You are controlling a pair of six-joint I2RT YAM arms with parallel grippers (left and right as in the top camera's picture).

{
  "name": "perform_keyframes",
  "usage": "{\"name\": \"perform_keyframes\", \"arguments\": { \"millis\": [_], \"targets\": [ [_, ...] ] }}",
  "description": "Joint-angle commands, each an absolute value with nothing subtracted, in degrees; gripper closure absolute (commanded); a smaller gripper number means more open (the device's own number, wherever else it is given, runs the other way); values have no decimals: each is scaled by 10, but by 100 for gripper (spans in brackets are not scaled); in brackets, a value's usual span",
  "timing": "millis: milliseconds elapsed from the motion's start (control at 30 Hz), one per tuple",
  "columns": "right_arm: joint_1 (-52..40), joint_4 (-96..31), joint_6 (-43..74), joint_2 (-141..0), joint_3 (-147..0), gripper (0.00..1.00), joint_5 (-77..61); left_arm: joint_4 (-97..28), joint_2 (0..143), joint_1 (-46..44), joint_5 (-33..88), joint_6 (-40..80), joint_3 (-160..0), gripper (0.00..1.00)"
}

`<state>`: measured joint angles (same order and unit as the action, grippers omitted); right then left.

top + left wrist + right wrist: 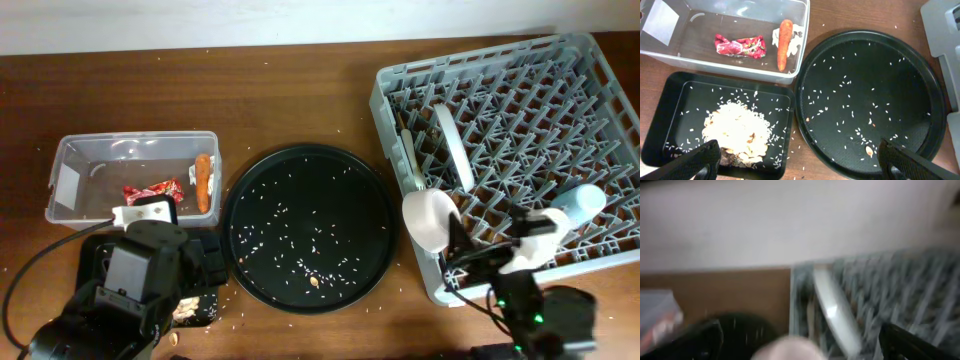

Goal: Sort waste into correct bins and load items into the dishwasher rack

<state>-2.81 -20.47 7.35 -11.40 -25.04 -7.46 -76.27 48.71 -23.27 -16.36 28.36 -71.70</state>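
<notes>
The waste is lying in two bins near the table's [300, 90] left edge. In the clear tub [130, 150] a red wrapper [739, 45], crinkled and shiny, is resting flat beside an orange carrot stub [784, 44]. The stub is lying partly over a crumpled white tissue [796, 44]. Just in front of the tub, toward the front-left corner, the shallow black tray [682, 102] is holding a heap of pale rice scraps [737, 127] with browner bits along its near edge.

The overhead view is hiding most of that tray under the left arm, while the left wrist view is showing it whole. There the left gripper [799, 147] is hanging above it with its fingers spread wide, holding nothing. Loose grains are also dotting the round black tray [375, 215] at the table's middle.

The grey plastic rack [520, 110] is filling the right edge, its lattice of pegs carrying a pale plate [452, 145] on edge, a thin white fork [410, 155] beside it, and a blue cup [580, 200] lying on its side. A white bowl [430, 218] is sitting at the rack's front-left corner, near the right arm's tip.

The right wrist view is heavily blurred. The right gripper [800, 330] is showing its fingers far apart with a pale round blur low between them — whether they are touching the bowl cannot be told.
</notes>
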Motion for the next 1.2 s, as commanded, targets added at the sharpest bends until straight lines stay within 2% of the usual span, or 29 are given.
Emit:
{"name": "perform_keyframes", "arguments": {
  "millis": [0, 67, 200, 733, 800, 933, 1167],
  "targets": [
    [-18, -118, 62, -50, -129, 1, -138, -762, 486, -231, -162, 291, -721, 1],
    [-18, -80, 62, -4, -79, 1, -137, -762, 486, -231, -163, 291, -721, 1],
    [-18, -11, 62, -2, -9, 1, -137, -761, 486, -231, -162, 291, -721, 1],
    [-18, -32, 62, -3, -3, 1, -137, -762, 486, -231, -162, 291, -721, 1],
    [-18, -32, 62, -3, -3, 1, -137, -775, 479, -231, -202, 269, -716, 1],
    [-18, -32, 62, -3, -3, 1, -137, -783, 391, -171, -212, 269, -644, 1],
    [-18, -32, 62, -3, -3, 1, -137, -451, 170, -103, -234, 269, -377, 1]
  ]
}}
